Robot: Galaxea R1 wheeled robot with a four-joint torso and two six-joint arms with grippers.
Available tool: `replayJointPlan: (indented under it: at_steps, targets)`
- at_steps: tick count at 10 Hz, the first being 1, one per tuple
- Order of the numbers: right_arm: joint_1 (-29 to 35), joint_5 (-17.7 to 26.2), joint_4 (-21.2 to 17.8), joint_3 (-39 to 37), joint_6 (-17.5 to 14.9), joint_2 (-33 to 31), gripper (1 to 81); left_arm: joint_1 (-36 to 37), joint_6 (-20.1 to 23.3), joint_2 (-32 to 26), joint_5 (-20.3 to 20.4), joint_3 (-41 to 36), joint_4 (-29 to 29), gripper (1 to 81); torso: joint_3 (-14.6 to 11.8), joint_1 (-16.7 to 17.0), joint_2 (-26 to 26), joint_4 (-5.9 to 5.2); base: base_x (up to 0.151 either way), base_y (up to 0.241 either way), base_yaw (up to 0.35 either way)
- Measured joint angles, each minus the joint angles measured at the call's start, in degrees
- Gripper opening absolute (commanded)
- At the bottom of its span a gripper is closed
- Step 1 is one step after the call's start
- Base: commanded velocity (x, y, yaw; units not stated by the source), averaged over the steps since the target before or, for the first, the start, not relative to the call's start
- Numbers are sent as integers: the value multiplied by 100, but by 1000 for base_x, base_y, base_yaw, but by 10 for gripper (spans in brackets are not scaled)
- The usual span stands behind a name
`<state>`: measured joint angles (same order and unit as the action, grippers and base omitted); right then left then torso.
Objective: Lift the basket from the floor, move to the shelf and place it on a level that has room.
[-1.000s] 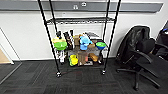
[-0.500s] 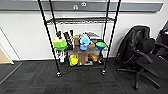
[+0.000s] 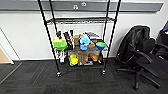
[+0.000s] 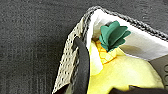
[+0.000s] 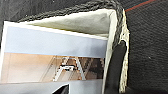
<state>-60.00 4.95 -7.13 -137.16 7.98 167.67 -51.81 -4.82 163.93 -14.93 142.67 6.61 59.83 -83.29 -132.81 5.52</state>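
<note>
Basket to be carried toward the wire shelf

Both grippers are open at opposite rims of the basket (image 4: 72,57), which rests on the floor (image 3: 82,82). Woven, pale-lined, it holds a pineapple plush (image 4: 112,67) and a printed box (image 5: 55,60). Judged best: lift it and keep it level, approaching the shelf (image 3: 80,45) squarely toward the bare level (image 3: 80,20).

a dark claw finger (image 5: 115,67) hooks the basket (image 5: 85,21) rim beside a printed card (image 5: 53,60), above carpet (image 5: 147,37).

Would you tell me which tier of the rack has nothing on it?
The upper wire tier of the shelf; the two tiers below it are crowded with colourful items.
</note>
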Motion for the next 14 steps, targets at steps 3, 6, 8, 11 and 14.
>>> replayJointPlan:
  at_steps: [3,6,8,11,14]
  targets:
    - [0,-38,-91,0,0,28,811,-15,44,71,-22,227,-107,10,2,0,0,0,0,0,0]
    - [0,-46,-113,-2,66,55,811,-30,49,129,-35,295,-105,10,2,0,0,0,0,0,0]
    - [2,-46,-152,-2,66,77,10,-33,49,112,-30,295,-80,10,5,0,0,0,0,0,0]
    - [-5,-46,-179,-28,85,33,10,-48,44,112,-6,293,-77,10,7,0,0,0,0,0,0]
    - [-5,-41,-182,-24,85,30,10,-50,41,99,-20,249,-77,10,7,-2,0,0,0,0,0]
